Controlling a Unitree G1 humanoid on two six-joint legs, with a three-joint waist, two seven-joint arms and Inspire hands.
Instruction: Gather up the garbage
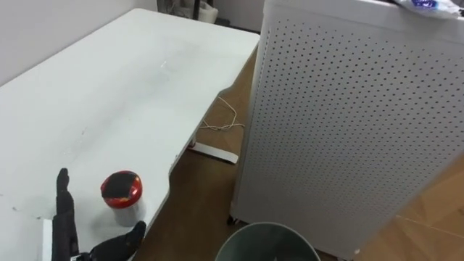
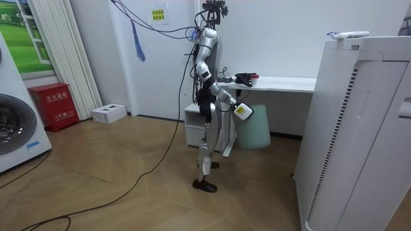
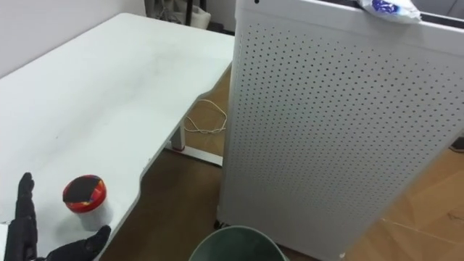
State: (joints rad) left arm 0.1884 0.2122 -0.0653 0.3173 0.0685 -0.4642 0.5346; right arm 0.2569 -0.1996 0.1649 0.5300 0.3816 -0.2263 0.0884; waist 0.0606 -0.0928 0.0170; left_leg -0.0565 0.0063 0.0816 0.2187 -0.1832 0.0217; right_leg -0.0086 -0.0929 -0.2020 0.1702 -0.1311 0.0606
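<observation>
A small cup with a red and black lid (image 1: 122,190) (image 3: 85,196) stands near the front edge of the white desk (image 1: 109,94). My left hand (image 1: 67,217) (image 3: 23,226) is over the desk just left of the cup, open, with fingers straight and thumb spread toward it, not touching. A grey-green waste bin (image 1: 266,243) (image 3: 235,245) is held up off the floor to the right of the desk edge. In the room view I stand at the desk's end, left hand (image 2: 244,79) stretched over the tabletop by the cup (image 2: 255,77). My right hand (image 2: 243,111) is lower, holding the bin (image 2: 255,126) by its rim.
A tall white perforated cabinet (image 1: 348,123) stands close on the right, with a blue and white packet (image 1: 428,3) on top. A thin cable (image 1: 225,119) lies on the wooden floor under the desk. A washing machine (image 2: 16,128) and a red box (image 2: 54,106) are at the room view's left.
</observation>
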